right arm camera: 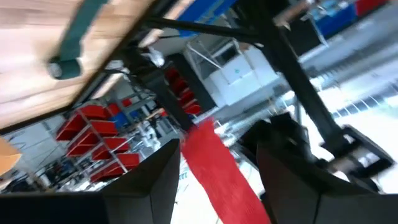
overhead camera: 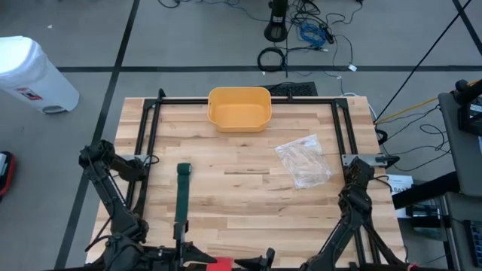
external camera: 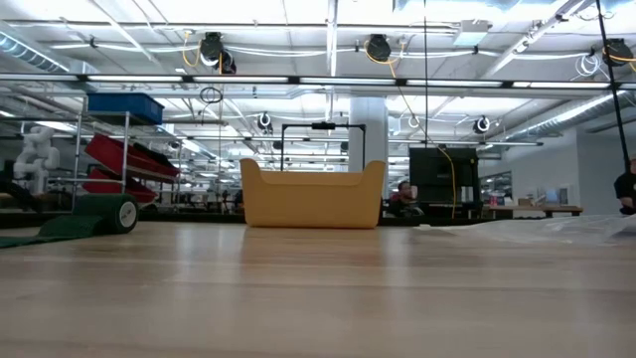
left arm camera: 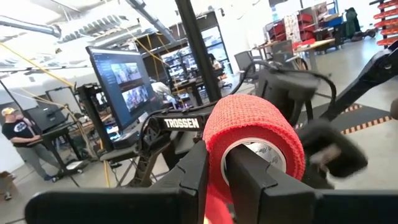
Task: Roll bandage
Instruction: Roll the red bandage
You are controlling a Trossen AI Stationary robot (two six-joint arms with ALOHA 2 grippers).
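Red bandage roll clamped at the table's near edge

One red bandage roll [left arm camera: 254, 127] is pinched by the left gripper [left arm camera: 227, 171]; its loose strip [right arm camera: 216, 168] is seen between the right gripper's [right arm camera: 217, 177] spread fingers, seemingly unheld. One green bandage [overhead camera: 181, 197], one yellow bin [overhead camera: 239, 108] and one plastic bag [overhead camera: 303, 160] are spaced well apart.

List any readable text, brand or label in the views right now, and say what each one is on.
"TROSSEN": white letters on the dark arm link behind the red bandage roll in the left wrist view.
Print inside the roll's core: too blurred to read.
Label on the white bin in the high view: too small to read.
Monitor contents: unreadable.
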